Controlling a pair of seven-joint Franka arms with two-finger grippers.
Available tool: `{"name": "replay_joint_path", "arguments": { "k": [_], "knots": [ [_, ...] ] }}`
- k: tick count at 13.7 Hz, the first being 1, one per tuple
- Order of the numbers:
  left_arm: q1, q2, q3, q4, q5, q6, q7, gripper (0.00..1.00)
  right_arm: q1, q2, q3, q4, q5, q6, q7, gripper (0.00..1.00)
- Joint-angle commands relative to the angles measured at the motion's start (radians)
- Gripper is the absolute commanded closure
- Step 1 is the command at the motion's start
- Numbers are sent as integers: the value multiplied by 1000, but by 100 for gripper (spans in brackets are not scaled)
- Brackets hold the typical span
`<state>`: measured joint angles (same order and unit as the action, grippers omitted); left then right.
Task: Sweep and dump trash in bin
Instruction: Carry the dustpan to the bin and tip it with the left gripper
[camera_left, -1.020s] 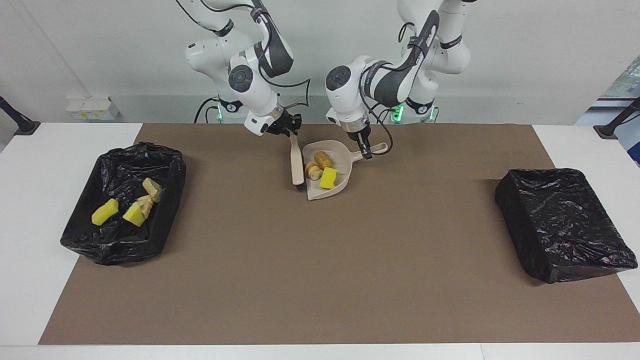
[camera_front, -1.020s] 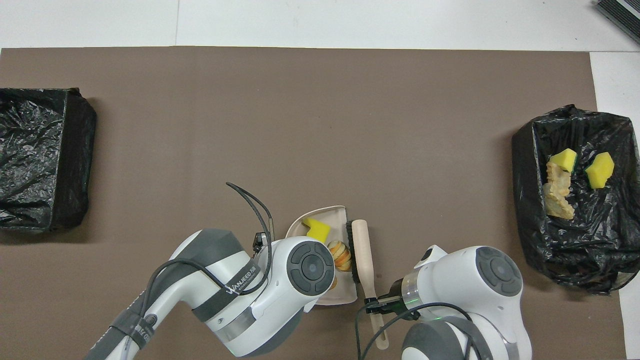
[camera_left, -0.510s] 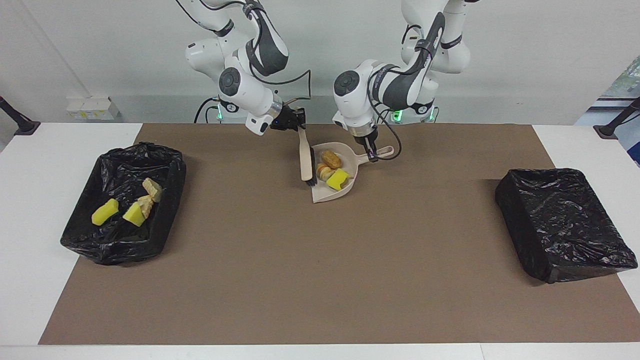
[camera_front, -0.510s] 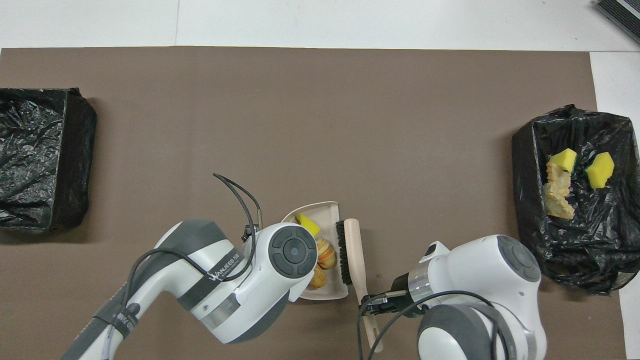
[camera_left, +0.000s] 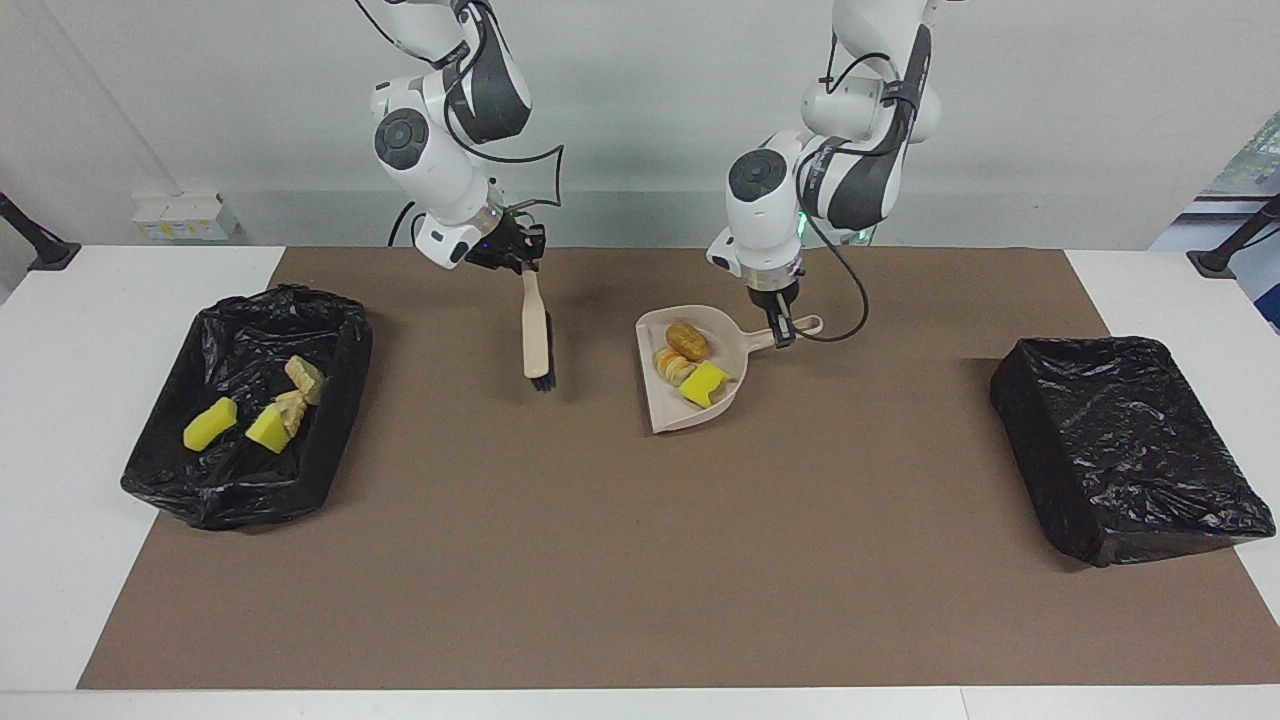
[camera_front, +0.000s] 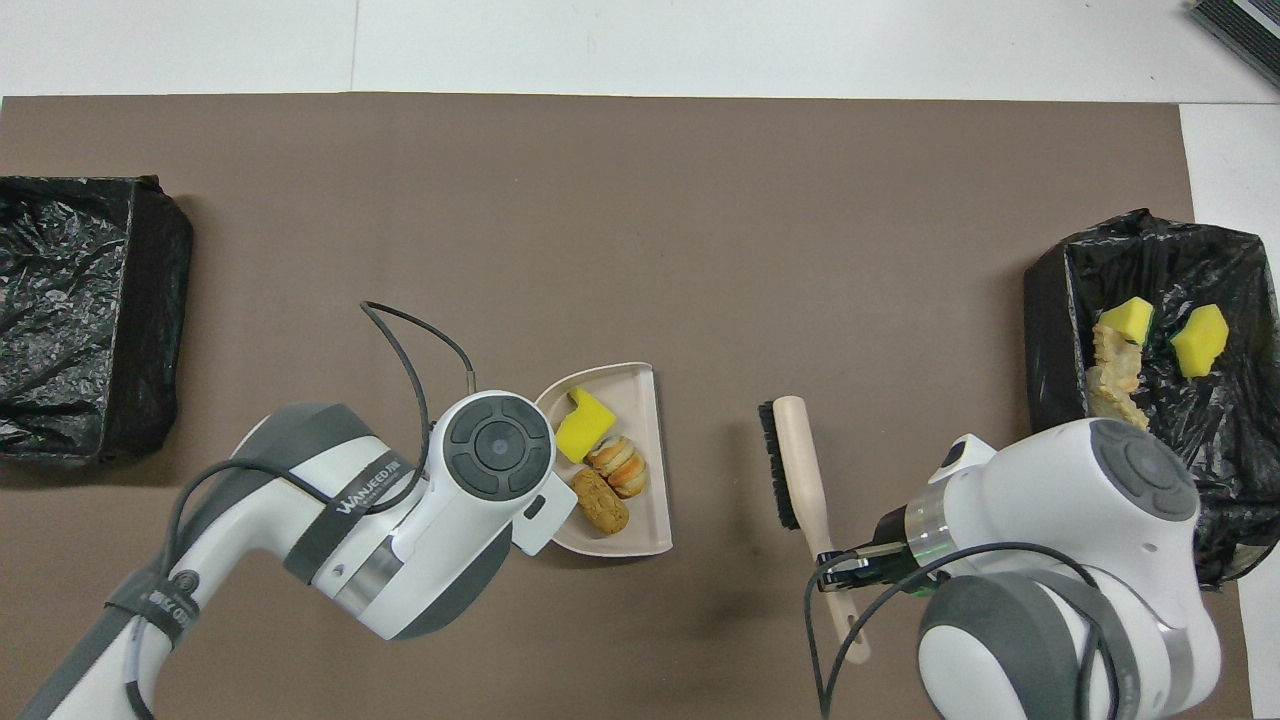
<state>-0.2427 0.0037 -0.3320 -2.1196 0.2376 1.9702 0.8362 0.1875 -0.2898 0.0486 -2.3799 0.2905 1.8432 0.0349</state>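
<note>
My left gripper (camera_left: 783, 325) is shut on the handle of the beige dustpan (camera_left: 672, 410), held over the middle of the mat. In the pan lie three pieces of trash: a yellow sponge chunk (camera_left: 705, 383), a brown pastry (camera_left: 688, 340) and a bread piece (camera_left: 674, 365). The overhead view shows the pan (camera_front: 638, 395) with my left arm covering its handle. My right gripper (camera_left: 522, 265) is shut on the handle of the brush (camera_left: 536, 340), which hangs over the mat with its bristles facing sideways toward the pan, apart from the pan. The brush (camera_front: 800, 460) also shows from above.
An open black-lined bin (camera_left: 330, 340) at the right arm's end of the table holds yellow sponge chunks (camera_left: 209, 424) and bread pieces (camera_left: 305, 378). A second black-lined bin (camera_left: 1125, 445) stands at the left arm's end. A brown mat (camera_left: 640, 560) covers the table.
The arms have drawn apart. The dustpan with its trash moved toward the left arm's end, and the brush swung away from the pan toward the right arm's end.
</note>
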Motion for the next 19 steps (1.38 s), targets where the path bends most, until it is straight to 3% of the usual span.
{"name": "replay_joint_path", "arguments": {
  "k": [1, 4, 8, 11, 14, 19],
  "knots": [
    [118, -105, 2, -37, -14, 19, 118, 100, -67, -5, 10, 10, -129, -2, -36, 100],
    [293, -134, 10, -8, -14, 12, 239, 100, -187, 1, 11, 5, -140, 20, -167, 100],
    [581, -105, 13, 87, -37, 24, 365, 100, -165, -12, 20, -7, -140, 21, -126, 100],
    [759, -3, 13, 248, -87, 18, 616, 100, -8, -11, 25, -1, -134, 27, 52, 100],
    [865, 77, 18, 395, -78, 9, 772, 100, 212, 1, 25, -4, -123, 99, 309, 100],
    [870, 215, 73, 618, 139, 25, 900, 100, 524, 32, 25, -41, -79, 240, 626, 100]
  ]
}}
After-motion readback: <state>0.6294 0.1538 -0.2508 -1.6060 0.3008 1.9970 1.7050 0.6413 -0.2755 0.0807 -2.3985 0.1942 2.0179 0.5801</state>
